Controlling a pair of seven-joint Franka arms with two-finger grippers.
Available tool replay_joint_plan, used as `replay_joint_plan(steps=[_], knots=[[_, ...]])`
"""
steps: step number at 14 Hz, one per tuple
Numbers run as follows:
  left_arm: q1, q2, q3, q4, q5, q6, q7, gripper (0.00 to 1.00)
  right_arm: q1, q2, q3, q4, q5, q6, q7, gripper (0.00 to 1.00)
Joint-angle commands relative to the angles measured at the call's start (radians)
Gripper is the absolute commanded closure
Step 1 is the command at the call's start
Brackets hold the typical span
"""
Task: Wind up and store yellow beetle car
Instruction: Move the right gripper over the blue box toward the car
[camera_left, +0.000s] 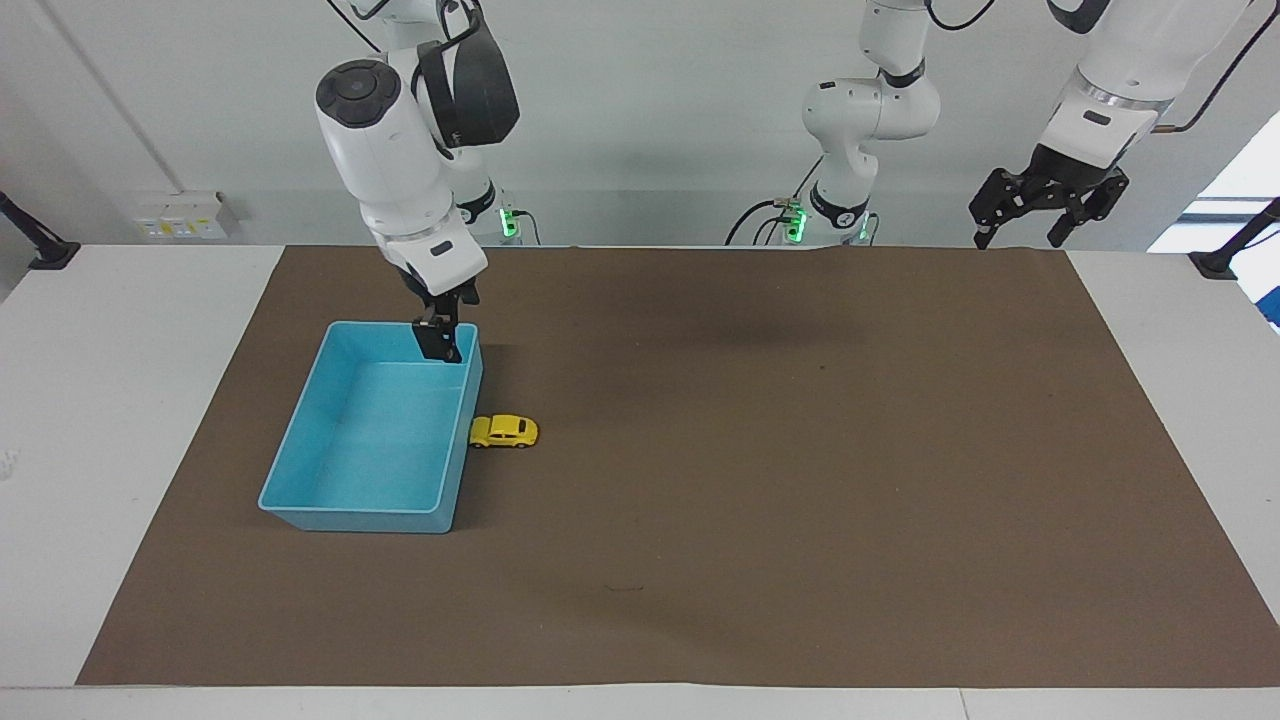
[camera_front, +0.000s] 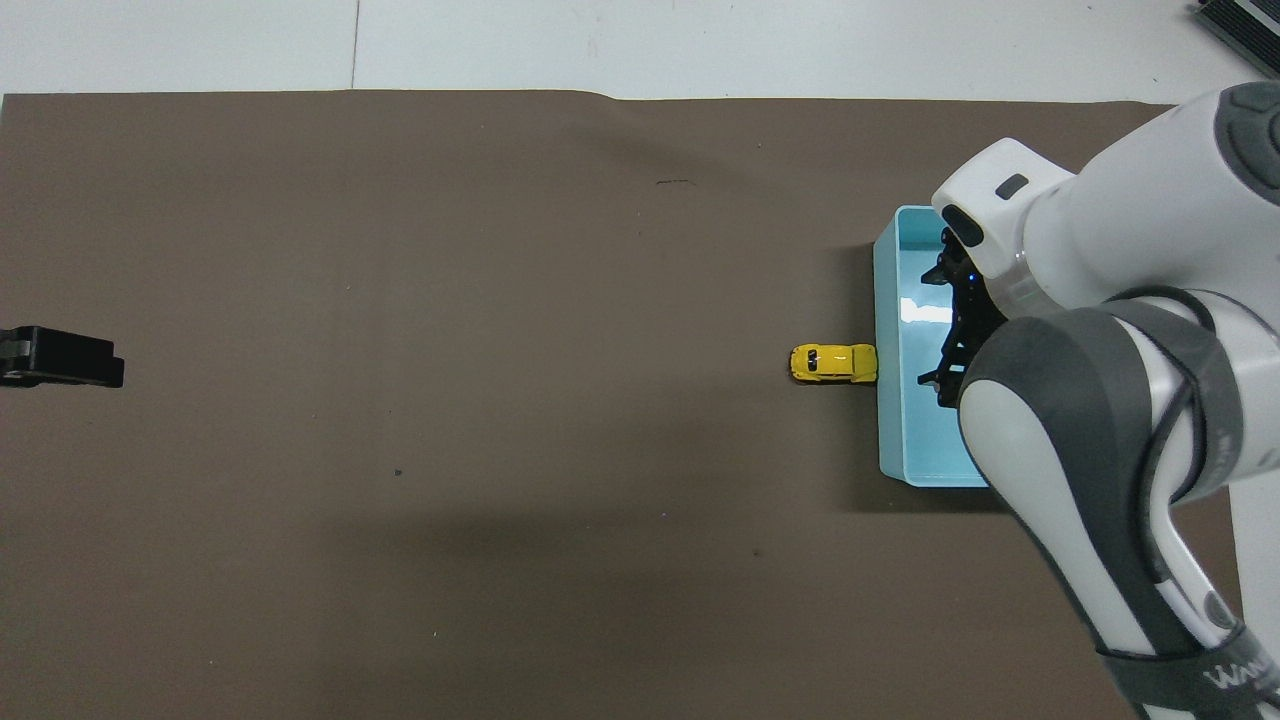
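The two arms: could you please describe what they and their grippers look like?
Both arms are glossy white with rounded joints, dark grey bands and black cables. The right gripper and left gripper are black linked fingers. Green lights glow at both bases.

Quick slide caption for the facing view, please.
Right gripper open above blue tray; yellow beetle car beside it; left gripper waits.

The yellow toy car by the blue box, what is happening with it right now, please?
Nothing holds the yellow beetle car yet. It sits on the brown mat, touching the outside wall of the empty blue tray. The right pincer is open, over the middle of the tray's length, near the car. The left pincer waits open in the air above the mat's edge, at the left arm's end of the table.
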Motion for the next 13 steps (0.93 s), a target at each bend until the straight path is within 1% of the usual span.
replay_joint_plan(steps=[1, 3, 6, 11, 13], knots=[[-0.002, -0.009, 0.002, 0.006, 0.004, -0.016, 0.005, 0.00, -0.008, 0.023, 0.005, -0.030, -0.001, 0.050, -0.083, 0.00], [-0.002, -0.009, 0.005, 0.008, 0.005, -0.011, 0.002, 0.00, -0.008, 0.022, 0.007, -0.068, -0.001, 0.089, -0.102, 0.00], [0.008, -0.009, 0.010, 0.008, 0.005, -0.016, 0.005, 0.00, -0.008, 0.022, 0.007, -0.078, -0.003, 0.098, -0.113, 0.00], [0.005, -0.009, 0.008, 0.008, 0.005, -0.016, 0.005, 0.00, 0.035, 0.066, 0.007, -0.095, -0.003, 0.159, -0.102, 0.00], [0.007, -0.009, 0.010, 0.008, 0.005, -0.016, 0.005, 0.00, 0.037, 0.074, 0.007, -0.128, -0.001, 0.202, -0.100, 0.00]])
